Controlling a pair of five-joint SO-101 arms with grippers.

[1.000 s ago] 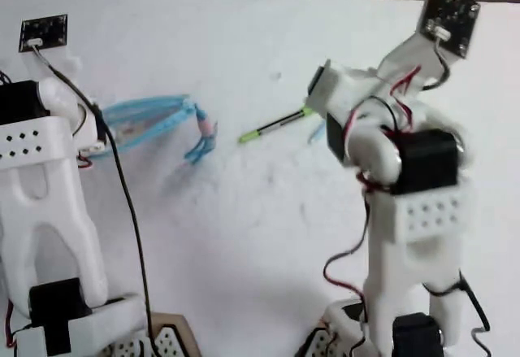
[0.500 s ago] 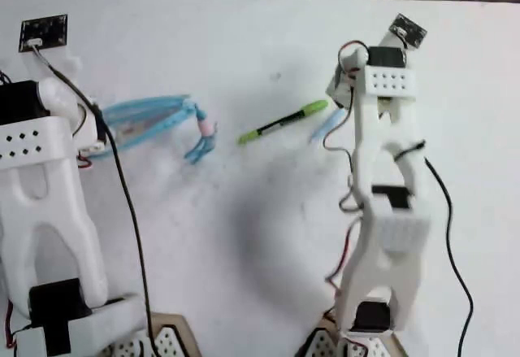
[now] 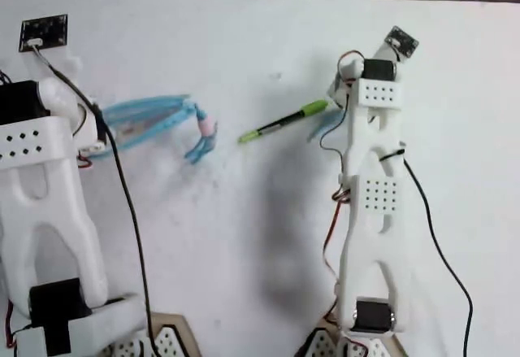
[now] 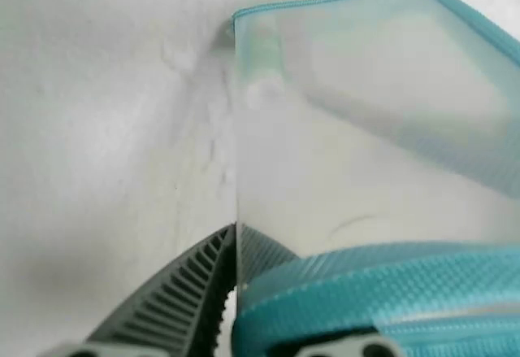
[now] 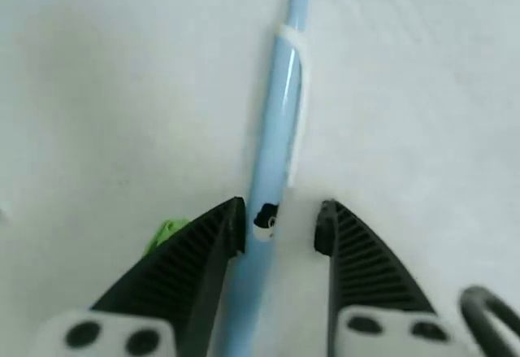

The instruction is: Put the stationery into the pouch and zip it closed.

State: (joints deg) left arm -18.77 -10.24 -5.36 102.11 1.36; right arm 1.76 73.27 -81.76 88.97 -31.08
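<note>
Right tool [image 5: 280, 215] low over the worktop [image 3: 244, 243], jaws parted and astride the blue pen [image 5: 272, 113]. One finger is against the barrel, with a gap at the other, so it is not clamped. Green pen [image 3: 280, 123] lies slanted just beside the blue pen, between it and the pouch [image 3: 150, 117]. Left tool [image 4: 236, 241] clenched on the pouch's thin edge. The pouch is clear with a teal zip, at the worktop's left side, its near end close to the green pen's tip.
</note>
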